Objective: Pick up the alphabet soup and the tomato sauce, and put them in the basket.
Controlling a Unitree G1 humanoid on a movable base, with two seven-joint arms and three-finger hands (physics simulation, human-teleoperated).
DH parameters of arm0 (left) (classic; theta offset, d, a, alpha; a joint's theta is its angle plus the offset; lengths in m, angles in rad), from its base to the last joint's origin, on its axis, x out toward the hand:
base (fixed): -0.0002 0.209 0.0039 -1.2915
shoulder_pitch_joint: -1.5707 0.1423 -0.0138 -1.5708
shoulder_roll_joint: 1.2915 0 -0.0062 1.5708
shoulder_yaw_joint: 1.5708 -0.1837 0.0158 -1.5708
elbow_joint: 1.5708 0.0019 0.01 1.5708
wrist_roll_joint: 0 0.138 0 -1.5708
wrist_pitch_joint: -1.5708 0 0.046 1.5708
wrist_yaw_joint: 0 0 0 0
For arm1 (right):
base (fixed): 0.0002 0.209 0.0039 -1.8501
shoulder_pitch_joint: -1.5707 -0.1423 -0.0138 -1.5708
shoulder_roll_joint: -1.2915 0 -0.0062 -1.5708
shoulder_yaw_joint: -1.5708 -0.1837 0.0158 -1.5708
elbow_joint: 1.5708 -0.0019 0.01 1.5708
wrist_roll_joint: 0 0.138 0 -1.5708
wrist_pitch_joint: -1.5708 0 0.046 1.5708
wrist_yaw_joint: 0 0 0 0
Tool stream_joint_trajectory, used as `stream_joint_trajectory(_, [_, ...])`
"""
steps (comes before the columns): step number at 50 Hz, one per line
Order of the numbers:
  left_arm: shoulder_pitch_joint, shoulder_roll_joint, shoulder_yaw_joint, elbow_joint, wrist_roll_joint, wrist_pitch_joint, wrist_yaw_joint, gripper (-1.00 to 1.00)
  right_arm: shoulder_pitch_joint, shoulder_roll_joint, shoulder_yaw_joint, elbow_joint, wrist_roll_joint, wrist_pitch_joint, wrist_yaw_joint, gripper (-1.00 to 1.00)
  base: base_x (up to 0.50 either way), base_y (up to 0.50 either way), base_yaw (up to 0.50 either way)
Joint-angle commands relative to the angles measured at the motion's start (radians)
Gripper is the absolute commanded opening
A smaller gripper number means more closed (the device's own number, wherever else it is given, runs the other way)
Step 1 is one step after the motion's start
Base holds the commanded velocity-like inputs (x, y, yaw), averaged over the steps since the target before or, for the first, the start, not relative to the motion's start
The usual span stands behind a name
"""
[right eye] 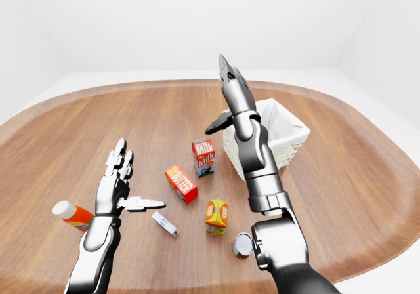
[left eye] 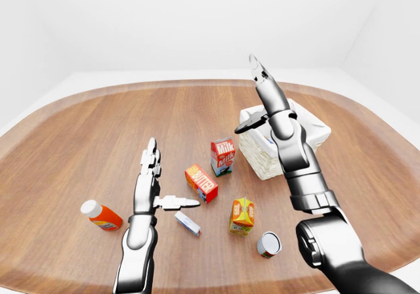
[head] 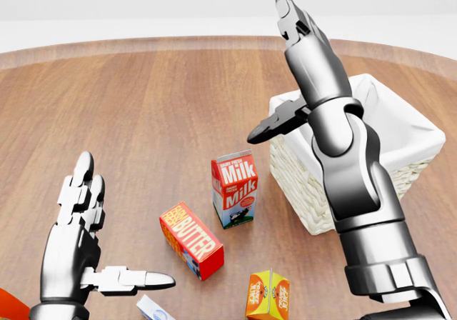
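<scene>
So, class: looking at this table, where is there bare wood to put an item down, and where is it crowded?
Bare wood runs along the table at the left-eye view's left and top, beyond the left hand, and right of the basket. It is crowded around the milk carton, butter box, juice carton and can.

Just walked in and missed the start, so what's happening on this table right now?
Nothing is being held at the moment. The right robot hand is raised, fingers open, beside the white-lined wicker basket, while the left robot hand hovers open over the wooden table. A small silver can lies near the table's lower edge in the left-eye view. A red-and-white milk carton and a red butter box sit untouched.
</scene>
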Motion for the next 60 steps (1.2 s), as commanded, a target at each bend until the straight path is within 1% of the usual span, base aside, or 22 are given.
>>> stream_joint_trajectory(1, [0.0, -0.001, 0.007, -0.012, -0.006, 0.0, 0.007, 1.0, 0.105, 0.018, -0.003, -0.129, 0.034, 0.0, 0.013, 1.0, 0.0, 0.0, 0.0])
stream_joint_trajectory(16, [0.0, -0.001, 0.007, -0.012, -0.006, 0.0, 0.007, 1.0, 0.223, 0.026, -0.008, -0.262, 0.073, 0.0, 0.03, 1.0, 0.0, 0.0, 0.0])
stream_joint_trajectory(32, [-0.003, -0.002, 0.008, -0.003, -0.007, 0.0, 0.011, 1.0, 0.354, 0.065, 0.011, -0.39, 0.095, 0.0, 0.032, 1.0, 0.0, 0.0, 0.0])
stream_joint_trajectory(35, [0.002, -0.002, 0.006, -0.019, -0.006, 0.0, 0.01, 1.0, 0.403, 0.081, 0.026, -0.46, 0.088, 0.0, 0.042, 1.0, 0.0, 0.0, 0.0])
stream_joint_trajectory(41, [0.001, -0.002, 0.006, -0.014, -0.006, 0.0, 0.009, 1.0, 0.455, 0.101, 0.04, -0.544, 0.079, 0.0, 0.057, 1.0, 0.0, 0.0, 0.0])
stream_joint_trajectory(53, [0.004, -0.002, 0.007, -0.024, -0.006, 0.0, 0.008, 1.0, 0.561, 0.115, 0.045, -0.643, 0.099, 0.0, 0.055, 1.0, 0.0, 0.0, 0.0])
stream_joint_trajectory(60, [0.003, -0.002, 0.006, -0.026, -0.006, 0.0, 0.008, 1.0, 0.607, 0.119, 0.05, -0.636, 0.114, 0.0, 0.033, 1.0, 0.0, 0.0, 0.0])
